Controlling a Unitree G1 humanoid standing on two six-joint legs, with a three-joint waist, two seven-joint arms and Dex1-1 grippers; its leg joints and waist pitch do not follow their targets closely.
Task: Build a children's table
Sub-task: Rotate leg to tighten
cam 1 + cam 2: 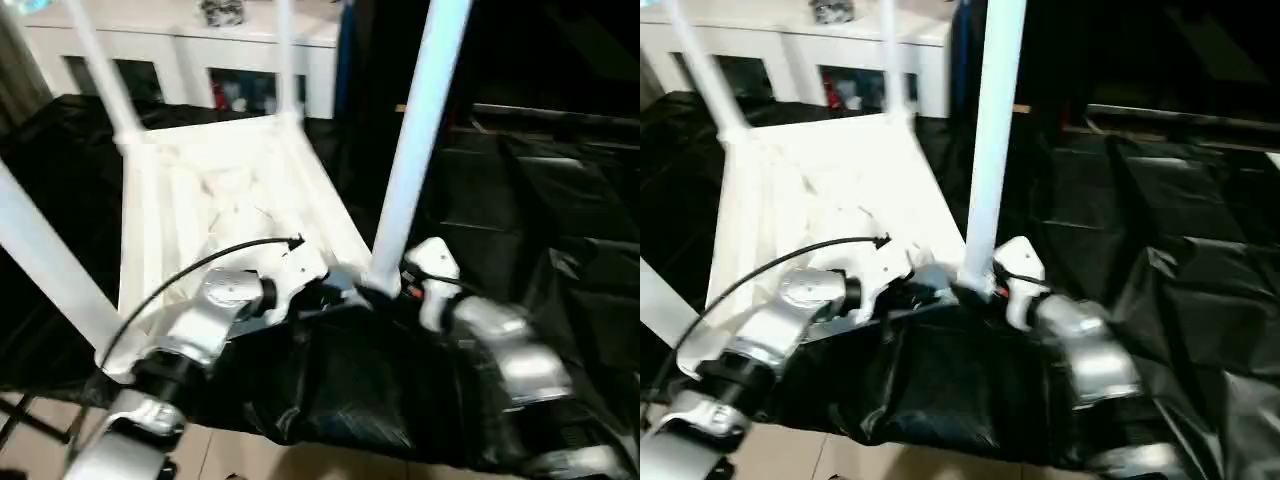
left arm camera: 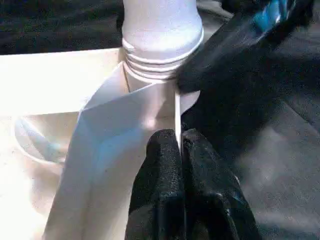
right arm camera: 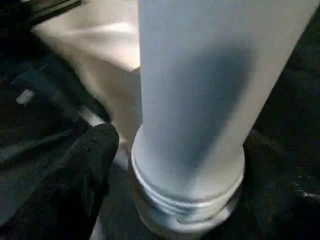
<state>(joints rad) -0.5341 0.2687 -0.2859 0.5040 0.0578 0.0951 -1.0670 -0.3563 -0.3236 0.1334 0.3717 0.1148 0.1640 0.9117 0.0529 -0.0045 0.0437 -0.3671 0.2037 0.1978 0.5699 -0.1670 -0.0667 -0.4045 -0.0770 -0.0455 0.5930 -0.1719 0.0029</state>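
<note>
Standing upright in the near corner socket of the upturned table [image 1: 235, 200], the leg [image 1: 415, 150] sits between the right gripper's [image 3: 175, 165] spread fingers, while the left gripper [image 2: 181, 150] pinches the table's rim just beside it.

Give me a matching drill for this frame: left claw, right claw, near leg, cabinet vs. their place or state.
Things:
1. left claw
2. right claw
3. near leg
4. cabinet

States:
A. stands upright in a corner socket of the upturned top
B. shut on the top's thin edge rib
C. at the back, behind the table
D. fingers apart, either side of the leg's base

Pairs: 1-B, 2-D, 3-A, 4-C
</note>
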